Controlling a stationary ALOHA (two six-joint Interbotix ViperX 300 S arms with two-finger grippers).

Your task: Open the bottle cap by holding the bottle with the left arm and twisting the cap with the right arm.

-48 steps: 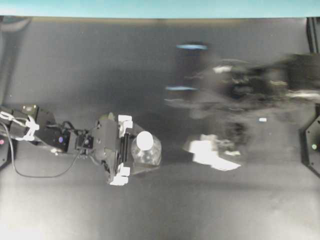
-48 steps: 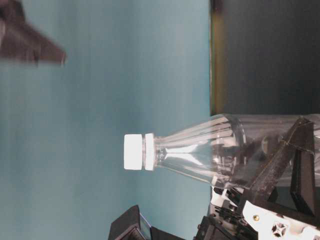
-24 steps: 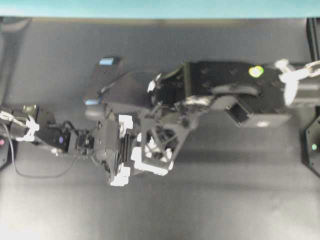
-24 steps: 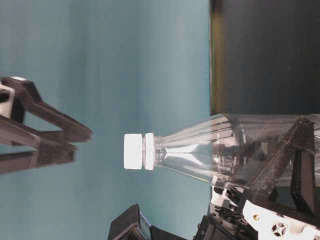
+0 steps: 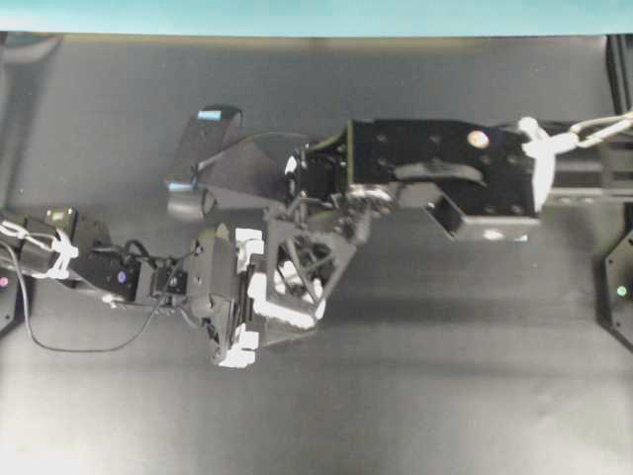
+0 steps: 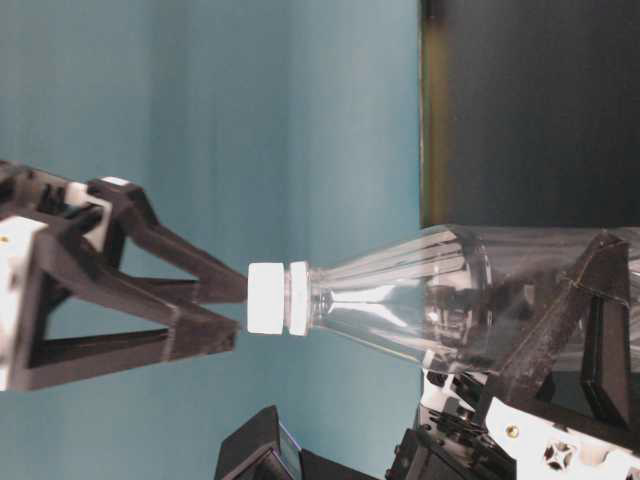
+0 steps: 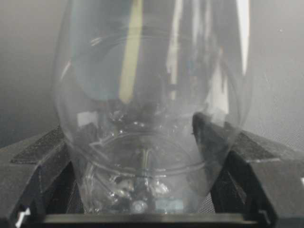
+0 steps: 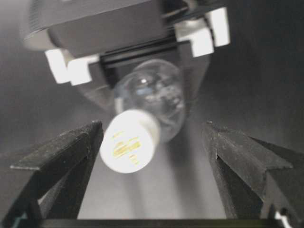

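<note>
The clear bottle (image 6: 420, 300) stands upright on the table, and its round body (image 7: 152, 95) fills the left wrist view. My left gripper (image 7: 129, 124) is shut on that body, with a finger (image 6: 590, 310) pressed to each side. The white bottle cap (image 6: 268, 298) is on the neck. My right gripper (image 8: 152, 128) hangs open over it, pointing down. The cap (image 8: 128, 142) lies just below its fingertips, nearer to one than to the other. From overhead the right gripper (image 5: 292, 287) covers the bottle and overlaps the left gripper (image 5: 247, 297).
The black table (image 5: 445, 376) spreads around both arms. A teal wall (image 6: 200, 100) runs behind it. The right arm's boxy segment (image 5: 445, 178) stretches in from the right edge. A black base (image 5: 618, 287) sits at the right edge.
The right arm swept in from the right and came down over the bottle, so its open fingers now hang just above the cap. The left gripper and bottle have not moved.
</note>
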